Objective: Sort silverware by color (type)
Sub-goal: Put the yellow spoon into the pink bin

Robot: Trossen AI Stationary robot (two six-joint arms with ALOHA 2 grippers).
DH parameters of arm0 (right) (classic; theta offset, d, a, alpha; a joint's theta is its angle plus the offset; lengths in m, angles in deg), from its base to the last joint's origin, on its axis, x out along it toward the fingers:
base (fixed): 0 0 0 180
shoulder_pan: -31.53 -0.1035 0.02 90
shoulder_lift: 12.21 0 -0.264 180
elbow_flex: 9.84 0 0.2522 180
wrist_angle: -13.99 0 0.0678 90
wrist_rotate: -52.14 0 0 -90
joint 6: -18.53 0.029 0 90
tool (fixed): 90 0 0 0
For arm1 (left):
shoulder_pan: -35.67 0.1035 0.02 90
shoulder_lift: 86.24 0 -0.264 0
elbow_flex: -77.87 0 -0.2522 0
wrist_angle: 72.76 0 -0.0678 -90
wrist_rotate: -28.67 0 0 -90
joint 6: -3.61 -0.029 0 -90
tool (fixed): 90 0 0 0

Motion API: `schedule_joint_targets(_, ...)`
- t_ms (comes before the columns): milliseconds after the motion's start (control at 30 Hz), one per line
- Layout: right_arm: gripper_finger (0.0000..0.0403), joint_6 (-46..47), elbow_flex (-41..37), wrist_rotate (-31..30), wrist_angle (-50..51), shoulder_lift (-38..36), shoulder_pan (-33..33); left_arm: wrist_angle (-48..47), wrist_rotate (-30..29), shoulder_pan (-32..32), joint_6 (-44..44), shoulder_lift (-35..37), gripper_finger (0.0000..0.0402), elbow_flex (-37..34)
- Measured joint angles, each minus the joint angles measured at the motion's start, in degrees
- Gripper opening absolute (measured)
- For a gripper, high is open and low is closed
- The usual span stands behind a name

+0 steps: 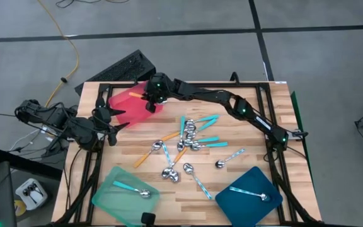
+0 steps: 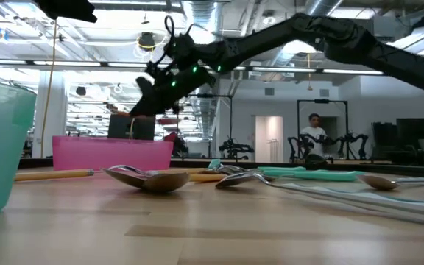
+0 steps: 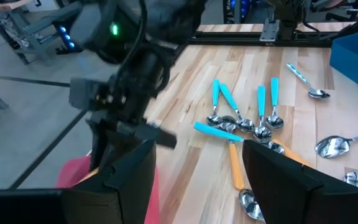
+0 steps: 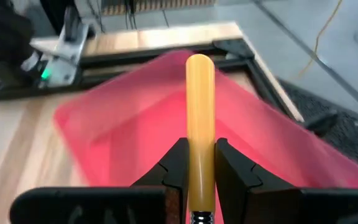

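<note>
An orange-handled spoon [image 4: 199,118] sits clamped between the right gripper [image 4: 199,177] fingers, hanging above the red tray [image 1: 123,106] at the table's ten o'clock corner. Other spoons [image 1: 191,135] lie scattered mid-table; one rests in the mint-green tray [image 1: 109,195] at seven o'clock, another in the dark-blue tray [image 1: 257,203] at five. The left gripper [image 3: 194,165] waits at nine o'clock, fingers spread.
</note>
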State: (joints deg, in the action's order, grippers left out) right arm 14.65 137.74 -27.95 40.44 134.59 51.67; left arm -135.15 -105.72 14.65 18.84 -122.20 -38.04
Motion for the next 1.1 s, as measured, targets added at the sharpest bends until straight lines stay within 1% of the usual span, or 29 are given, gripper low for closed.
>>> schedule_joint_targets(67, 0.0078, 0.8, -0.3, 1.6, 1.1, 0.7, 0.3, 0.0, 0.0, 0.0, 0.0, 0.0, 0.0226, 0.0)
schedule_joint_targets(100, 0.0078, 0.7, -0.2, 1.7, 0.0, 1.6, 0.1, 0.0, 0.0, 0.0, 0.0, 0.0, 0.0226, 0.0)
schedule_joint_targets(233, 0.0078, 1.2, -0.2, 1.2, -1.4, 3.0, -0.1, -0.1, 0.0, 0.0, 0.0, 0.0, 0.0226, 0.0)
schedule_joint_targets(367, 0.0078, 1.1, -0.1, 1.3, -3.9, 2.7, 0.0, -0.1, 0.0, 0.0, 0.0, 0.0, 0.0226, 0.0)
schedule_joint_targets(467, 0.0078, 0.6, -0.1, 3.5, -6.0, 2.7, 0.3, -0.2, 0.0, 0.0, 0.0, 0.0, 0.0226, 0.0)
schedule_joint_targets(667, 0.0078, 2.0, 0.0, 6.9, -13.6, 4.4, 0.5, -0.2, 0.0, 0.0, 0.0, 0.0, 0.0226, 0.0)
schedule_joint_targets(933, 0.0078, 4.3, -0.1, 7.2, -13.3, 4.4, 0.8, -0.5, 0.0, 0.0, 0.0, 0.0, 0.0226, 0.0)
schedule_joint_targets(1100, 0.0078, 4.0, -0.1, 7.8, -13.7, 4.5, 1.0, -0.5, 0.0, 0.0, 0.0, 0.0, 0.0226, 0.0)
